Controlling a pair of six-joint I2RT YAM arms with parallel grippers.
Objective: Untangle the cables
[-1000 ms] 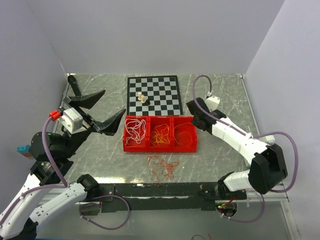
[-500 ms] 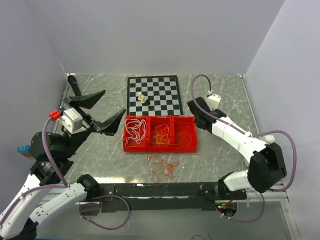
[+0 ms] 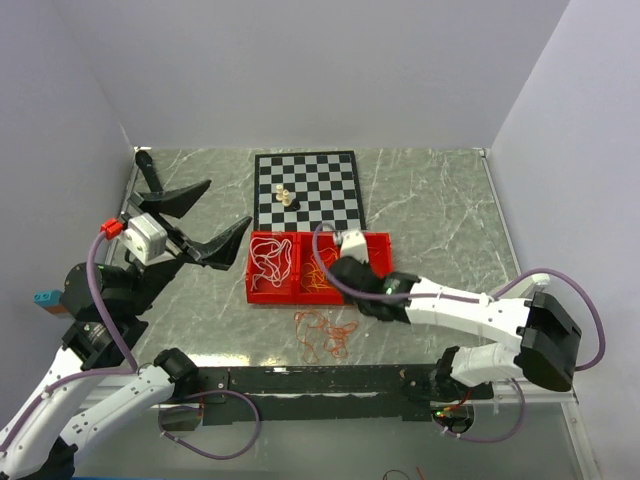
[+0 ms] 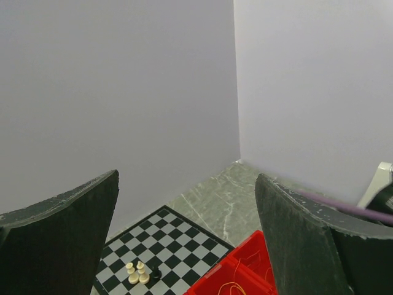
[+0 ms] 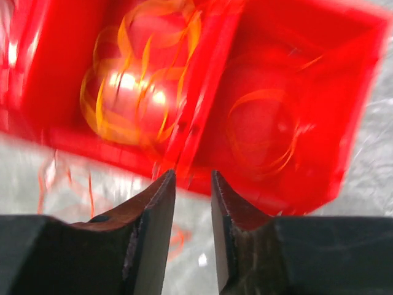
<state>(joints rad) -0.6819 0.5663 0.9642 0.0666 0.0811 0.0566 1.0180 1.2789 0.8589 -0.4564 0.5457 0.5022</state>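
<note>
The cables lie sorted in a red three-part tray (image 3: pixel 268 297): white ones (image 3: pixel 270 261) on the left, yellow-orange ones (image 3: pixel 318 276) in the middle. A loose red-orange tangle (image 3: pixel 325 333) lies on the table in front of the tray. My right gripper (image 3: pixel 350 293) hangs over the tray's front edge. In the right wrist view, which is blurred, my right gripper (image 5: pixel 193 175) is open a little with nothing between its fingers. Beyond it are yellow-orange cables (image 5: pixel 135 92) and red-orange cables (image 5: pixel 264 129) in their compartments. My left gripper (image 3: pixel 200 220) is raised at the left, wide open and empty.
A chessboard (image 3: pixel 310 188) with three small pieces (image 3: pixel 284 196) lies behind the tray. The left wrist view looks between my left gripper's (image 4: pixel 187 178) fingers at the chessboard (image 4: pixel 166 243) and a corner of the tray (image 4: pixel 245 261). Walls close in the table at the back and sides.
My right arm has swung from behind the tray's right end to over its front edge. Its jaws, shut before, now stand slightly apart. The left arm has not moved.
</note>
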